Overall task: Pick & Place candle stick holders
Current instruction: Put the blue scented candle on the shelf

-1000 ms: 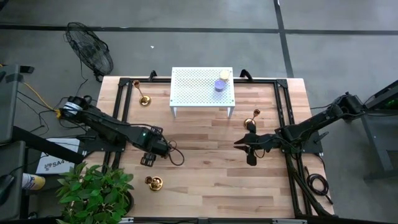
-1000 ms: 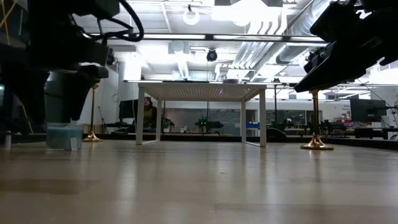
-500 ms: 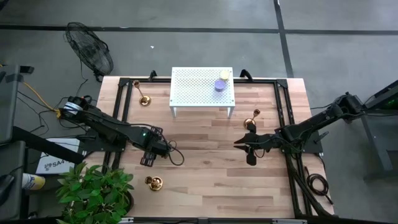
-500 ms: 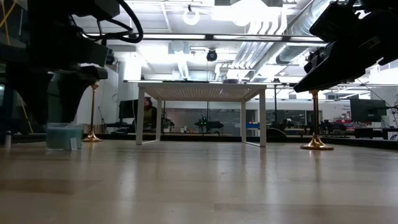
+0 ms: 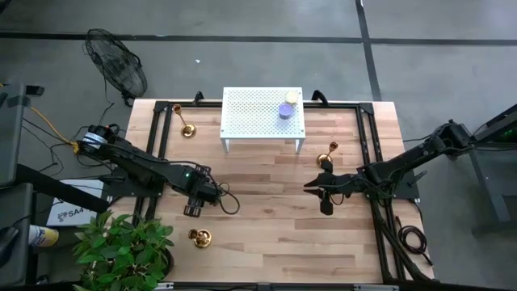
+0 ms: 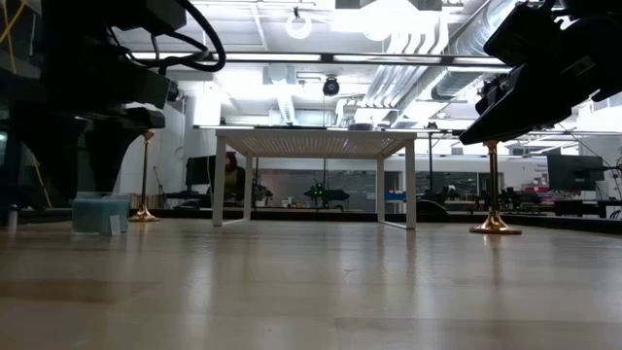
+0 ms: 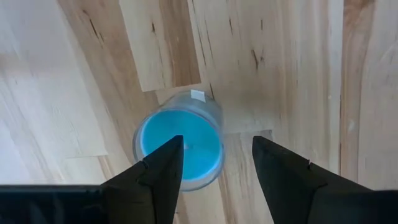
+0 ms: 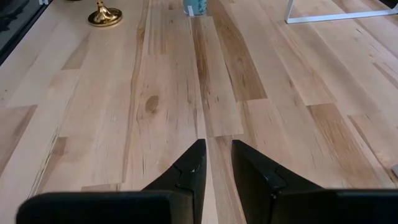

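Three gold candle stick holders stand upright on their round bases on the wooden table: one at the far left [image 5: 187, 129], one near the left front [image 5: 198, 236], and one right of the middle [image 5: 327, 149], beside my right arm. My left gripper [image 5: 191, 209] hangs open, pointing down, over a small blue candle [image 7: 180, 146]. Its fingers [image 7: 158, 171] stand above the candle and do not touch it. My right gripper [image 5: 308, 186] hovers slightly open and empty over the table [image 8: 217, 146], near the right holder [image 6: 494, 222].
A white perforated stand [image 5: 262, 113] at the far middle carries a purple candle [image 5: 285, 111] and a yellow candle [image 5: 292, 97]. Black frame rails run along the table's left [image 5: 157, 137] and right [image 5: 371, 137] sides. Bare wood lies between the arms.
My left gripper has closed partway above the blue candle, which stays where it was.
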Action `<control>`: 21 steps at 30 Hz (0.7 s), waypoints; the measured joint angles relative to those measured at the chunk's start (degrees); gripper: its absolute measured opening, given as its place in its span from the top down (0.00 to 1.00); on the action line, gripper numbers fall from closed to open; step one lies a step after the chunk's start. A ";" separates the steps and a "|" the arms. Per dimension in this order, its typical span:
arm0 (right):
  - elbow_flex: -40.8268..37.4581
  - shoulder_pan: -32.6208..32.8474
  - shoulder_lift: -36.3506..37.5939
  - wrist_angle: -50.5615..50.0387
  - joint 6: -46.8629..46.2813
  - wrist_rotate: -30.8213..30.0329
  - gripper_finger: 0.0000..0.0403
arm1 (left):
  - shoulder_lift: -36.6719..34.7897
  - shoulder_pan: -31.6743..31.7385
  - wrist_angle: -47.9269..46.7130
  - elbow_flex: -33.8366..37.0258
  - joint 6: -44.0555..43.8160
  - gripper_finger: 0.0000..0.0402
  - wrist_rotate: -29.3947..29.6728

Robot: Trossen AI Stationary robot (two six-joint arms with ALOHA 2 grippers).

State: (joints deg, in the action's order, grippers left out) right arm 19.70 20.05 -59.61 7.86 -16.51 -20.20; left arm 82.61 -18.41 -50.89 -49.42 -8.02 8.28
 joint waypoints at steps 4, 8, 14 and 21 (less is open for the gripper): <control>0.00 0.00 0.00 -0.02 -0.01 -0.01 0.82 | 0.00 0.00 0.04 0.01 -1.34 0.54 0.23; 0.00 0.00 0.00 -0.02 0.00 0.02 0.82 | 0.55 0.00 0.04 0.01 -2.69 0.54 0.28; 0.00 0.00 0.00 -0.04 -0.01 0.01 0.82 | 1.42 0.00 0.40 0.05 -4.45 0.54 0.34; 0.00 0.00 0.00 -0.04 -0.01 0.02 0.82 | 1.31 0.00 1.34 0.05 -5.98 0.54 1.13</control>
State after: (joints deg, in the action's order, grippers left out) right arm 19.70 20.05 -59.61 7.81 -16.51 -20.18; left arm 83.92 -18.41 -49.55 -49.36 -14.00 9.41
